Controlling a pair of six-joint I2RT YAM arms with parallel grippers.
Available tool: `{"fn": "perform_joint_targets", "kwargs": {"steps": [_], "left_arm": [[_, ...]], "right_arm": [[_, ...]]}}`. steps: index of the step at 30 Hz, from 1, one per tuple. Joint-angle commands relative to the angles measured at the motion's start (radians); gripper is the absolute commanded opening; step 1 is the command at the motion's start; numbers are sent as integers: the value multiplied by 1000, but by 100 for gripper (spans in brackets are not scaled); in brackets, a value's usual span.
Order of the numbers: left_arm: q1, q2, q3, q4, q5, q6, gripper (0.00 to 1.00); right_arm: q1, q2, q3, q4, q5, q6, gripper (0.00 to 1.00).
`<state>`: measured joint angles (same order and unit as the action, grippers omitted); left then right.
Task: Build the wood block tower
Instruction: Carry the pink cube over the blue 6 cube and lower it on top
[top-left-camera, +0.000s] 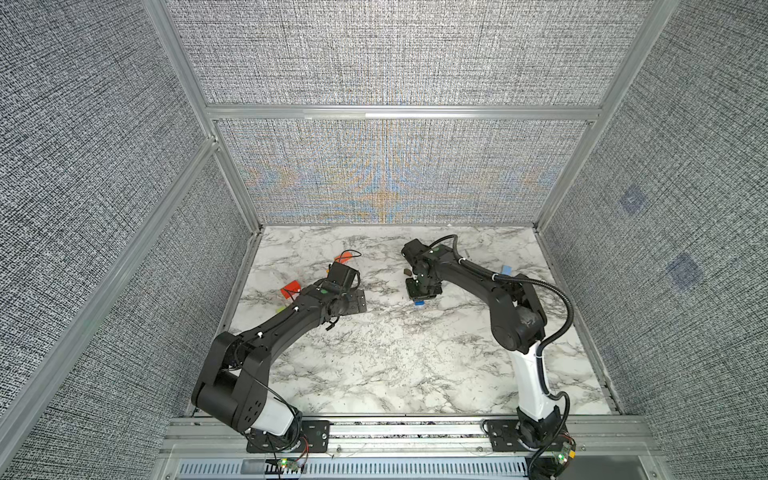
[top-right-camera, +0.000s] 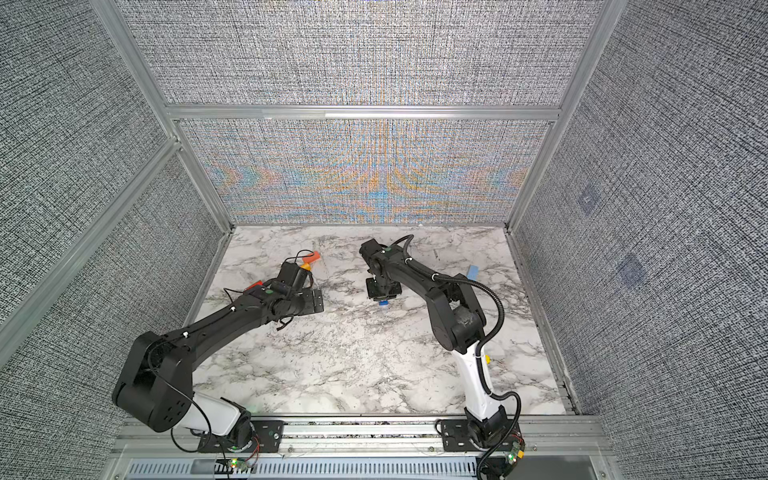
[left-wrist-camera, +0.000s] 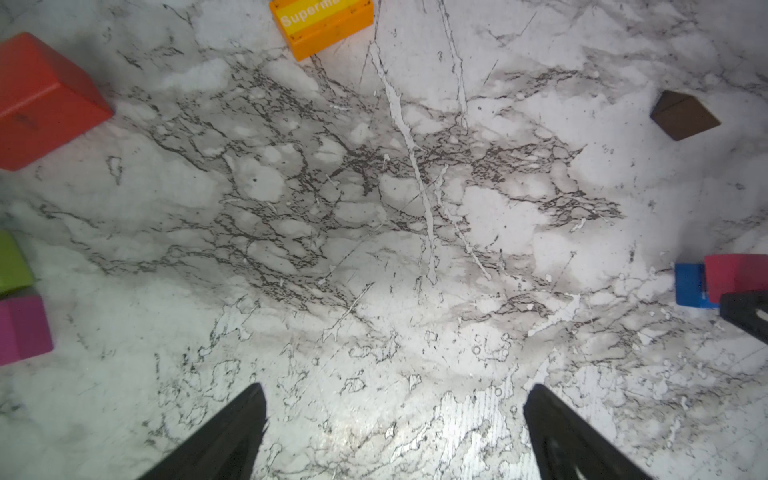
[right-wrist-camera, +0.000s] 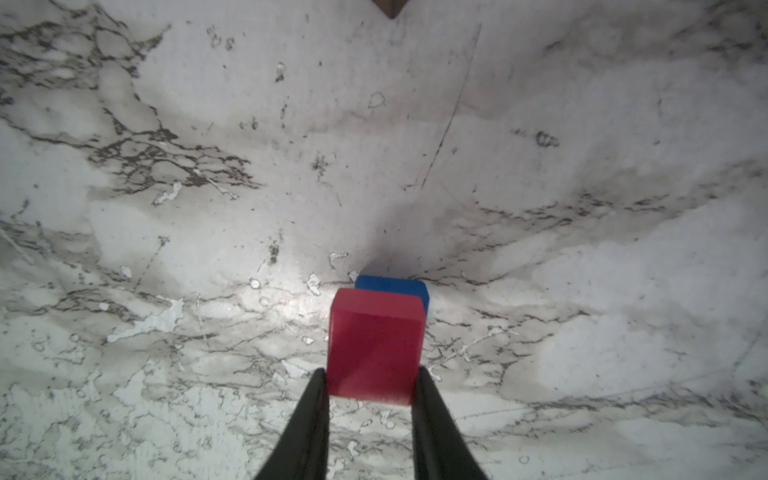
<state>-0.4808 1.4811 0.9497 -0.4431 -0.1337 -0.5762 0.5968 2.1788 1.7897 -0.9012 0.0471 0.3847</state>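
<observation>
pink block (right-wrist-camera: 374, 345) clamped in right gripper (right-wrist-camera: 371, 372), just over blue block (right-wrist-camera: 392, 284), about mid-table; left gripper (left-wrist-camera: 395, 395) spread wide, empty, above marble table (left-wrist-camera: 374, 249), left side.

Blue block (right-wrist-camera: 392, 286) is mostly hidden behind the pink block (right-wrist-camera: 374, 345) clamped in the right gripper (right-wrist-camera: 372, 376). Dark brown block (right-wrist-camera: 390, 7), farther ahead, is cropped.

Both top views are bright and even, with soft shadows on the worktop (top-left-camera: 374, 374); coloured moiré ripples across the back wall (top-left-camera: 399, 178). In the wrist views glare pools just ahead of the left hand (left-wrist-camera: 397, 388) and the right hand (right-wrist-camera: 372, 371); a dim shadow fans beyond its red block (right-wrist-camera: 374, 345); the edges dim.
</observation>
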Motion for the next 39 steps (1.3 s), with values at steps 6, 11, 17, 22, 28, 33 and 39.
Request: {"fn": "perform_joint_targets", "kwargs": {"steps": [6,11,17,22,28,33,39], "left_arm": [[8,-11,-11,10,6,3,99],[9,-4,-8,11,11,1,99],[11,-5,-10,14,14,-4,99],[11,-3,-10,14,14,-2,99],[11,-2,-9,20,25,-4,99],[11,2,-8,22,29,-4,99],[11,-6,-16,28,31,-4,99]], "right_arm": [[2,16,26,-46,21,3,24],[-2,20,31,-65,40,-12,24],[-3,21,30,-61,35,-12,24],[-3,26,31,-56,27,-12,24],[-3,31,33,-60,26,-16,24],[-3,32,36,-60,26,-17,24],[-2,33,36,-59,19,-21,24]]}}
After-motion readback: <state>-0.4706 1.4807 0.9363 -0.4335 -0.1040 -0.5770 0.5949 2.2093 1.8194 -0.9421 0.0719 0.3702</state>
